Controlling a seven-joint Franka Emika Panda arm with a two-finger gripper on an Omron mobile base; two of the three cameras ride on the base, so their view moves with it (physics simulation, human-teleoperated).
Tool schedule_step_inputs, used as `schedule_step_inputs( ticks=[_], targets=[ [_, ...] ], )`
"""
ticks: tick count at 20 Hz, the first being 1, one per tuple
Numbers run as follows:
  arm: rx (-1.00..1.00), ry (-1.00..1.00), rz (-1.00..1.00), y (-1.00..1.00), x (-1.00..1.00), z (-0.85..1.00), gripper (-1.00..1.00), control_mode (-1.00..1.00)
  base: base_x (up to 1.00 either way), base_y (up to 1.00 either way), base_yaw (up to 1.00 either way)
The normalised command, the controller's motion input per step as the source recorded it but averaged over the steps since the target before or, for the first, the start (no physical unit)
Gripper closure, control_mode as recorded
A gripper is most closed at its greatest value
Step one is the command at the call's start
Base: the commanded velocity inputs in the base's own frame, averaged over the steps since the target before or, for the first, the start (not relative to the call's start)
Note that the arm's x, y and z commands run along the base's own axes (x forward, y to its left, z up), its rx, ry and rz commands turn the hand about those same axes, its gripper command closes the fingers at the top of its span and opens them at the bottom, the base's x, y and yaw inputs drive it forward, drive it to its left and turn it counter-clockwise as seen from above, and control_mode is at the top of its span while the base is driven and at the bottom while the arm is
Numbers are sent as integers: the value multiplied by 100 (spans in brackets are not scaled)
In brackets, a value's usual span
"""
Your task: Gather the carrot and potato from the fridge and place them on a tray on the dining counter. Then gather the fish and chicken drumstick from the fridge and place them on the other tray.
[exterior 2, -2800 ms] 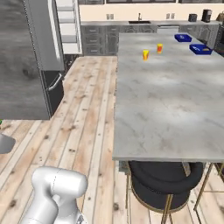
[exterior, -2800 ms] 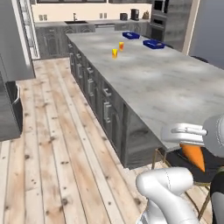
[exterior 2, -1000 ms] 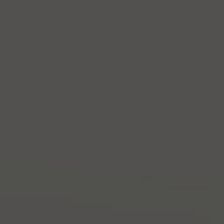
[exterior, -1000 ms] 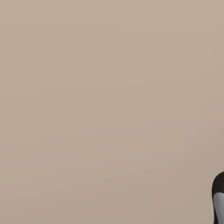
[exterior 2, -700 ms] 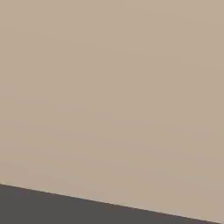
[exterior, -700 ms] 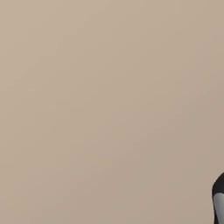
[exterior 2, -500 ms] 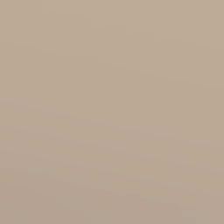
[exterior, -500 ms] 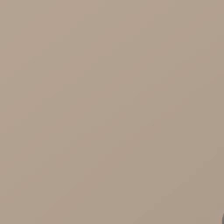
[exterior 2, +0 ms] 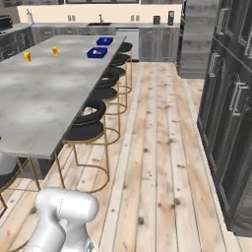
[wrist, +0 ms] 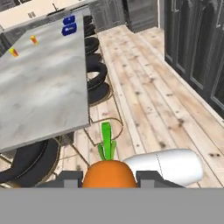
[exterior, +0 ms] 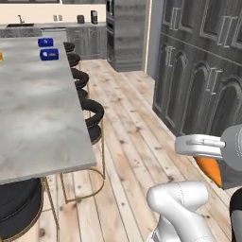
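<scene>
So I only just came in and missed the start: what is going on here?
The robot is carrying the carrot, clamped in its end effector, beside the long dining counter. Two blue trays sit at the counter's far end, well away from the arm. The carrot has not been set down yet, and black stools line the counter's near side.

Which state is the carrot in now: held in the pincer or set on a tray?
Held. In the hand view the carrot sits between the two dark fingertips of the pincer, over the wooden floor; the blue trays lie far off on the counter.
</scene>
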Motion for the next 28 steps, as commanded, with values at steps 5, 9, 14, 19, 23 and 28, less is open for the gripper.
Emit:
schedule_step_inputs(
  ticks=[5,9,14,19,23,28],
  targets=[
    [0,0,0,0,0,0,100,100,100,-97,2],
    [0,0,0,0,0,0,100,100,100,-71,10],
    [0,0,0,0,0,0,100,100,100,-42,12],
    [0,0,0,0,0,0,100,100,100,-21,11],
    [0,0,0,0,0,0,100,100,100,-23,12],
    [0,0,0,0,0,0,100,100,100,-31,17]
  ],
)
